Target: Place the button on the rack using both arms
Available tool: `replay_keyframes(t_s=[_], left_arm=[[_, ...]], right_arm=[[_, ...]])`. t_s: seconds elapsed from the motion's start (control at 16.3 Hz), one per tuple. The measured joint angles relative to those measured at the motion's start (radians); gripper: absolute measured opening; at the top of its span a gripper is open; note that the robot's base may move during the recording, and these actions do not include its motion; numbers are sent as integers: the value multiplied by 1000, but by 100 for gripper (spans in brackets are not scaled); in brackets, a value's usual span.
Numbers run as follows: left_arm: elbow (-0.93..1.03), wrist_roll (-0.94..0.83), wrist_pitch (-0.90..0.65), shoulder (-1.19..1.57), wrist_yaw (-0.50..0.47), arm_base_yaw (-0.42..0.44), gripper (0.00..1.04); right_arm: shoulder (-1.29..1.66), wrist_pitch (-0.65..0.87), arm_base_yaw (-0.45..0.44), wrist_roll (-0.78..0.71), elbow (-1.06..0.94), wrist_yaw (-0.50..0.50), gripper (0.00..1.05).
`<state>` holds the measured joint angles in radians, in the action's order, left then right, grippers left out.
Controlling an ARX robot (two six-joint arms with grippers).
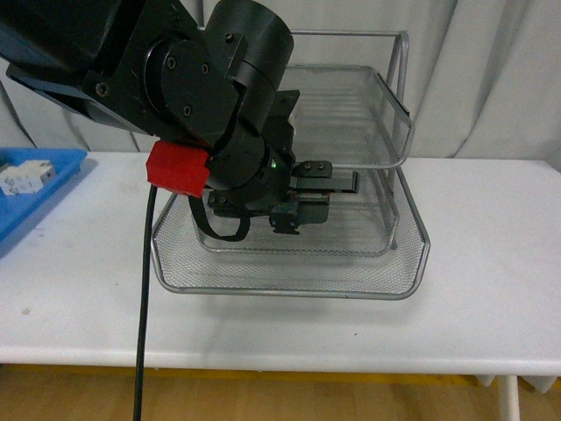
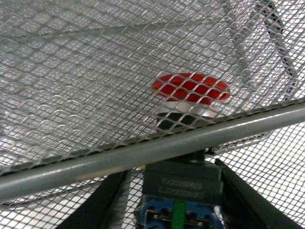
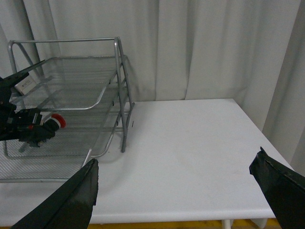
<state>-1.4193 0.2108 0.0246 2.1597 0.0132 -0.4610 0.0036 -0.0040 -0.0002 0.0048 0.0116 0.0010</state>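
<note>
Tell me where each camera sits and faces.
Front view: robot's body, facing the rack on the table; left arm upper left.
Left wrist view: left wrist, facing the button amid rack mesh; left end effector is opening around it.
Right wrist view: right wrist, facing table and rack; open right end effector shows.
Both wrist views show the button.

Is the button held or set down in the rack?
Being let go: the left pincer is opening around the button between tiers of the rack; whether it rests on one, cannot tell.
</note>
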Motion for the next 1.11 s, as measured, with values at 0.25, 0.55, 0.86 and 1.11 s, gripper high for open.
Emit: replay_keyframes(t_s=[0.25, 0.55, 0.86, 1.11], left_arm=[[3, 4, -13, -5, 16, -1, 87], [210, -21, -147, -244, 32, -3, 98], [565, -70, -318, -635, -3, 71, 98], [932, -169, -729, -910, -276, 158, 71]], right_arm=[[0, 0, 0, 0, 0, 0, 98], [0, 0, 0, 0, 0, 0, 98], [0, 0, 0, 0, 0, 0, 98], [0, 0, 0, 0, 0, -1, 98]])
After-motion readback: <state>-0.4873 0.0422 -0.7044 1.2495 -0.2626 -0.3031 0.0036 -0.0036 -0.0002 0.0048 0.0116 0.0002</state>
